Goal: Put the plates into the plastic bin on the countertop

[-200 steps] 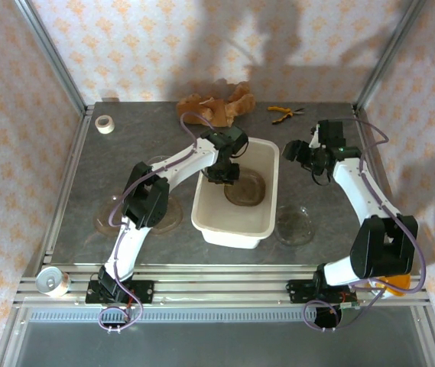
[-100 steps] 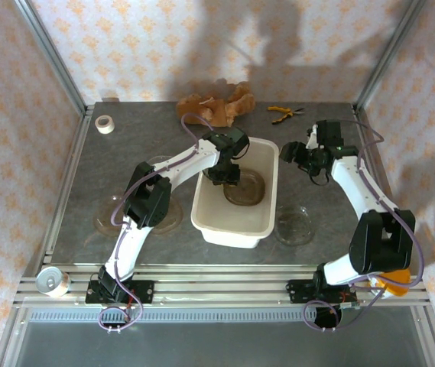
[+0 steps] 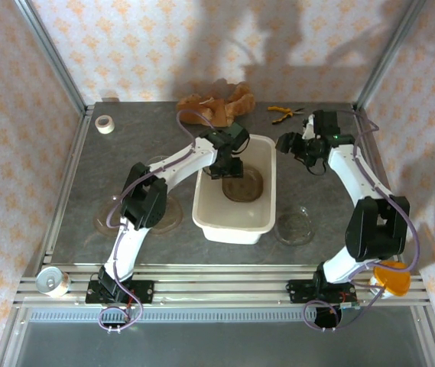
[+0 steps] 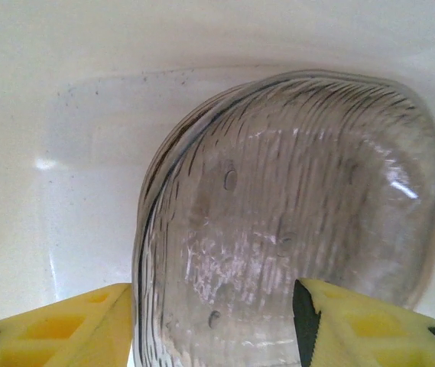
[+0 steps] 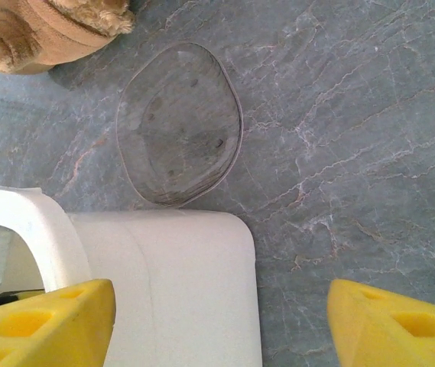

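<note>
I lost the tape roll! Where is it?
In the top view, the white tape roll sits at the far left corner of the countertop, left of the brown plush toy.

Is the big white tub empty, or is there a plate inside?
Not empty. A clear plate lies on the bottom of the plastic bin; the left wrist view shows it there too.

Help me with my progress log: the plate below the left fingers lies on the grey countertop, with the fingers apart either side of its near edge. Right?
Not quite. The plate lies inside the white bin instead; the left wrist view shows the bin's white floor around it. The left fingers are apart either side of its near edge, as you said.
</note>
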You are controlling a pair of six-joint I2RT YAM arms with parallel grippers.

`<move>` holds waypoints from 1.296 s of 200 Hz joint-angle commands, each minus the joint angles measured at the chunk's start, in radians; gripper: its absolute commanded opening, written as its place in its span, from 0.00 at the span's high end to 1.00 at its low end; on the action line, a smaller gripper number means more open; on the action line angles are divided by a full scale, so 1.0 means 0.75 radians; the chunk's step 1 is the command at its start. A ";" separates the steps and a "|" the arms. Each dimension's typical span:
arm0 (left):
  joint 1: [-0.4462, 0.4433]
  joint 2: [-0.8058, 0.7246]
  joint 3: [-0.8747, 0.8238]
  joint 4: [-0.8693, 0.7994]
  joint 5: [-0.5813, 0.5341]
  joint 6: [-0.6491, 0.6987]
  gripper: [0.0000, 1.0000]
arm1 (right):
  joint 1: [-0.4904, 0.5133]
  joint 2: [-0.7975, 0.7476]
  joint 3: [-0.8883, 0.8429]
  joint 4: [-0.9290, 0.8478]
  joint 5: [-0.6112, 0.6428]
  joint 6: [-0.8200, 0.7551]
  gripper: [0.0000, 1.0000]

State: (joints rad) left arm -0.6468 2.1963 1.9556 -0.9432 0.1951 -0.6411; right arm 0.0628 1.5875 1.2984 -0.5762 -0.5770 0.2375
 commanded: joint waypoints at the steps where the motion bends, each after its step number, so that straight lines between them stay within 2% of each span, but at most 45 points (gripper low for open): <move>1: -0.013 -0.128 0.021 0.078 -0.067 -0.031 0.44 | 0.010 0.029 0.096 -0.058 -0.010 -0.040 0.27; 45: -0.019 -0.227 -0.020 0.129 -0.080 -0.019 0.43 | -0.028 0.003 0.178 -0.218 0.192 -0.092 0.23; 80: -0.029 -0.315 -0.086 0.190 -0.073 0.012 0.43 | -0.148 -0.183 0.053 -0.258 0.258 -0.095 0.19; 136: -0.029 -0.359 -0.113 0.200 -0.050 0.092 0.42 | -0.301 -0.387 -0.222 -0.471 0.359 -0.191 0.17; 157: -0.028 -0.365 -0.114 0.200 -0.038 0.115 0.42 | -0.305 -0.429 -0.333 -0.506 0.377 -0.163 0.16; 177: -0.025 -0.370 -0.116 0.198 -0.023 0.118 0.42 | -0.309 -0.458 -0.400 -0.467 0.249 -0.124 0.18; 204: -0.023 -0.396 -0.137 0.205 -0.017 0.167 0.42 | -0.309 -0.421 -0.457 -0.528 0.277 -0.082 0.19; 259: -0.019 -0.465 -0.228 0.252 0.014 0.185 0.42 | -0.272 -0.474 -0.577 -0.493 0.383 0.061 0.19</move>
State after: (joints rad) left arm -0.6659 1.8904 1.8103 -0.7895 0.1848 -0.5289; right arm -0.1600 1.2545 0.8684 -0.9314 -0.3515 0.2218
